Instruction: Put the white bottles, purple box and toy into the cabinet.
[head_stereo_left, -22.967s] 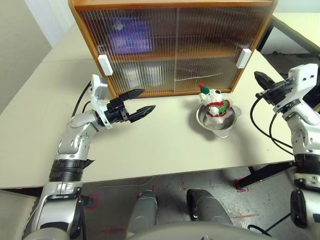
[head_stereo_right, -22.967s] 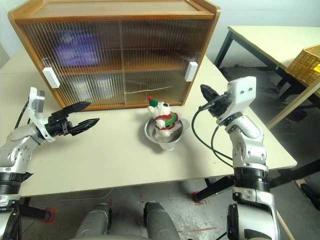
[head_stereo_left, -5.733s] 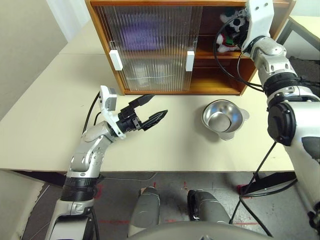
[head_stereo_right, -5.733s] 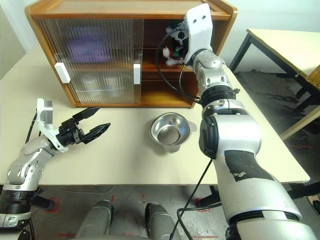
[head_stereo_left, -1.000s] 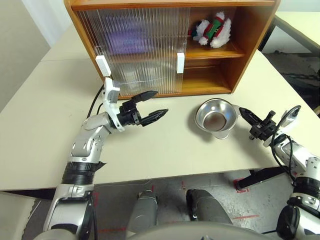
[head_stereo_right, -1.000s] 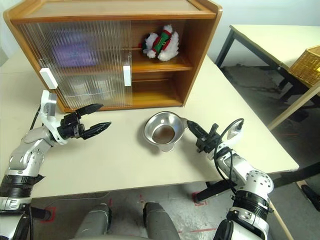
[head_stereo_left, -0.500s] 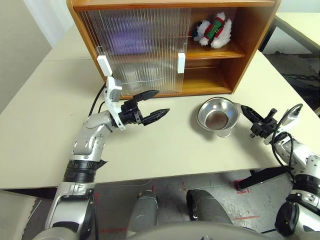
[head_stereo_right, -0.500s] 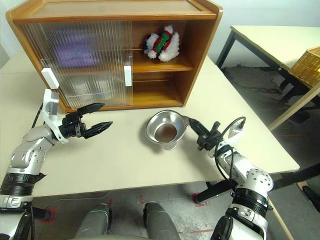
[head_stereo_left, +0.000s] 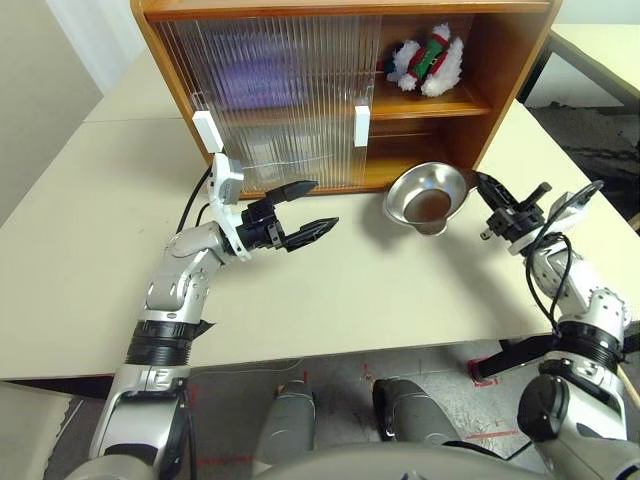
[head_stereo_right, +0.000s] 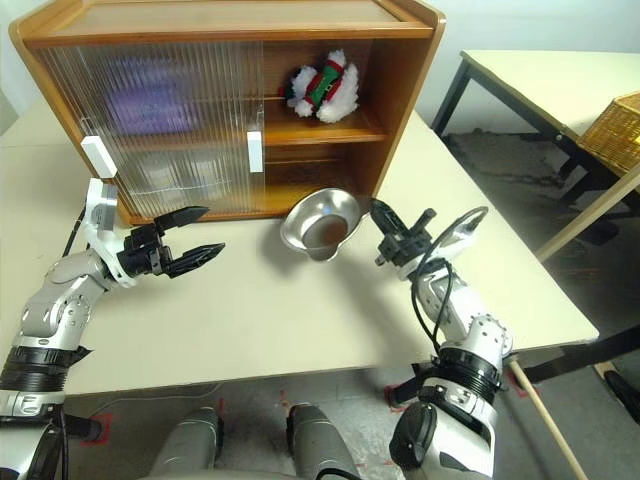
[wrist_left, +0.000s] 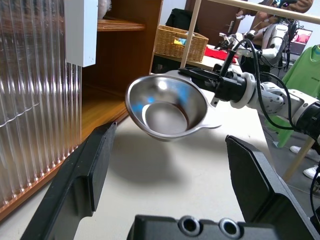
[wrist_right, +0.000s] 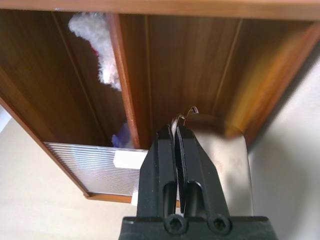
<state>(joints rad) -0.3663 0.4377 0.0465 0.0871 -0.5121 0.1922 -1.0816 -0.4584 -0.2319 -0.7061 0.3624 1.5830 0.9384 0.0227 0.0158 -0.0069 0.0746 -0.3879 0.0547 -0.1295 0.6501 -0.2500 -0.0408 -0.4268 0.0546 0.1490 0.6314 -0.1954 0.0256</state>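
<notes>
The toy (head_stereo_left: 428, 55), a white plush bear with a red-green scarf, lies on the upper shelf in the open right half of the cabinet (head_stereo_left: 508, 75). A purple box (head_stereo_left: 258, 85) shows as a blur behind the ribbed sliding doors on the upper left. The white bottles are hidden. My right gripper (head_stereo_left: 482, 186) is shut on the handle of a steel bowl (head_stereo_left: 425, 200), holding it tilted above the table before the lower shelf. In the left wrist view the bowl (wrist_left: 167, 107) hangs in the air. My left gripper (head_stereo_left: 325, 203) stands open and empty in front of the doors.
Both sliding doors with white handles (head_stereo_left: 361, 125) cover the cabinet's left half. The table's front edge (head_stereo_left: 350, 350) runs below my arms. A second table (head_stereo_right: 540, 80) and a wicker basket (head_stereo_right: 612, 120) stand off to the right.
My right gripper has lifted the steel bowl off the table and carried it up toward the cabinet's open side. The left arm has kept still.
</notes>
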